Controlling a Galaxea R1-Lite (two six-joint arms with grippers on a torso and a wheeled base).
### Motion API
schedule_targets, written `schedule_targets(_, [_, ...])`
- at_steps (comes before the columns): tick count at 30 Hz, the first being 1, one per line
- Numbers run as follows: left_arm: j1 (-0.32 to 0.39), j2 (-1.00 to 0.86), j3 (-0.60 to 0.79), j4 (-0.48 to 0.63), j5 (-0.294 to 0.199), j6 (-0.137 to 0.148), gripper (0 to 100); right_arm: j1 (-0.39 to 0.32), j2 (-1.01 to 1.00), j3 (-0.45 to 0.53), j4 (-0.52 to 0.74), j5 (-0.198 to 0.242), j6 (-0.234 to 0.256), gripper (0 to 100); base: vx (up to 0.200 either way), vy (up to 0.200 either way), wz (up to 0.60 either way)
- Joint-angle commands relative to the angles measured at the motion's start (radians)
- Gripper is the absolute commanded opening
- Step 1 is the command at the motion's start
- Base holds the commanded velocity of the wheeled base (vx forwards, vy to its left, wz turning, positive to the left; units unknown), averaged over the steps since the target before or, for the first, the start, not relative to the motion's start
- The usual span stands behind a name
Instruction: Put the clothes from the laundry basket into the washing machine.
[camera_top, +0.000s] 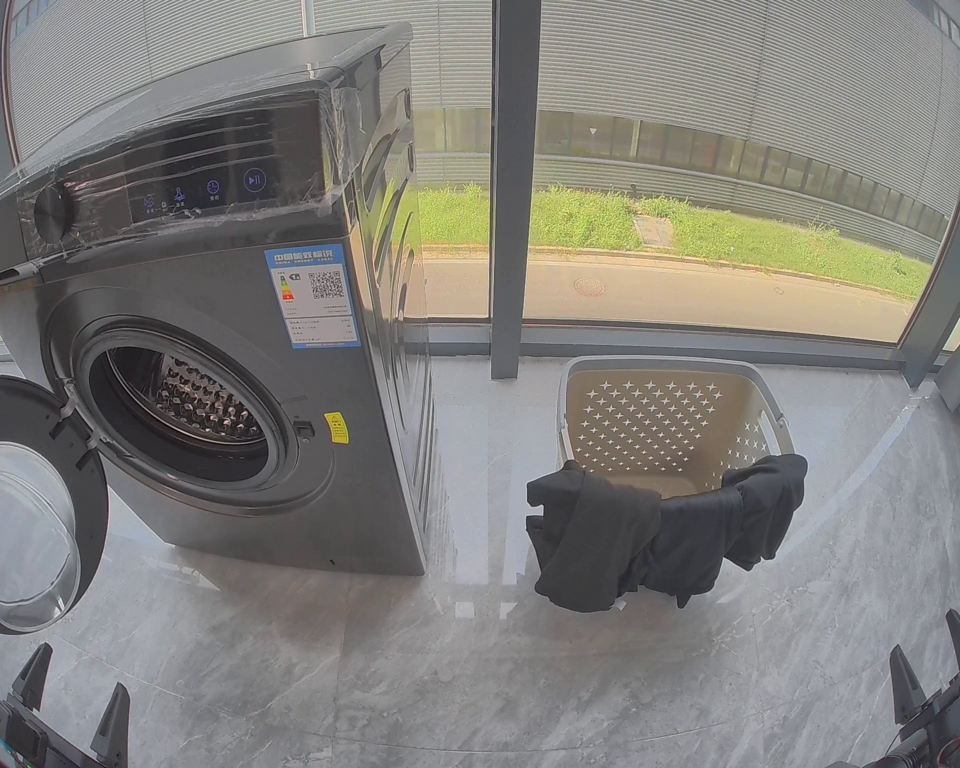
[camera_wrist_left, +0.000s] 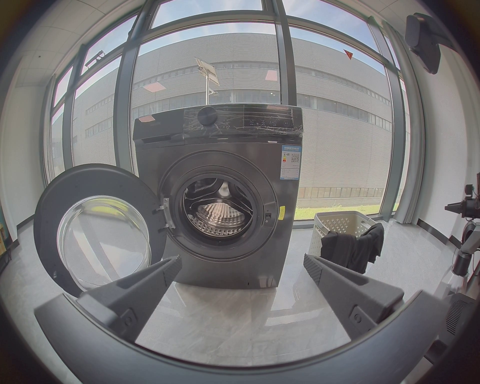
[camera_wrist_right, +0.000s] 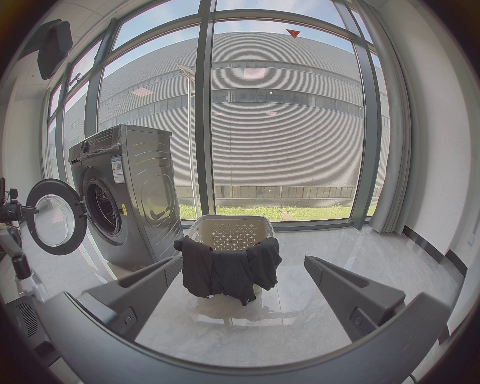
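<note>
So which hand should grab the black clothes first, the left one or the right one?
Right, most likely. The black clothes hang over the front rim of the laundry basket on the robot's right side, and the open right hand faces them. The open left hand sits near the washing machine door instead.

My right gripper (camera_wrist_right: 242, 264) is spread wide, holding nothing. Beyond it, black clothes (camera_wrist_right: 225, 272) drape over the near rim of the laundry basket (camera_wrist_right: 235, 231), beside the washing machine (camera_wrist_right: 150, 195), whose door (camera_wrist_right: 55, 217) hangs open.
</note>
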Motion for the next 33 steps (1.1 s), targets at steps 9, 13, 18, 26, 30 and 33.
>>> schedule_targets(9, [0.002, -0.018, 0.016, 0.000, 0.001, 0.003, 100, 0.000, -0.015, 0.018, 0.001, 0.001, 0.000, 100, 0.000, -0.022, 0.00])
schedule_targets(13, [0.002, -0.018, 0.016, 0.000, 0.001, 0.001, 100, 0.000, -0.015, 0.018, 0.000, 0.001, 0.000, 100, 0.000, -0.200, 0.00])
schedule_targets(18, [0.002, -0.018, 0.016, 0.000, 0.001, 0.001, 100, 0.000, -0.015, 0.018, 0.000, 0.001, 0.000, 100, 0.000, -0.200, 0.00])
schedule_targets(26, [0.002, -0.018, 0.016, 0.000, 0.001, 0.001, 100, 0.000, -0.015, 0.018, 0.000, 0.001, 0.000, 100, 0.000, -0.200, 0.00])
schedule_targets(30, [0.002, -0.018, 0.016, 0.000, 0.001, 0.001, 100, 0.000, -0.015, 0.018, 0.000, 0.001, 0.000, 100, 0.000, -0.200, 0.00])
schedule_targets(33, [0.002, -0.018, 0.016, 0.000, 0.001, 0.001, 100, 0.000, -0.015, 0.018, 0.000, 0.001, 0.000, 100, 0.000, -0.200, 0.00])
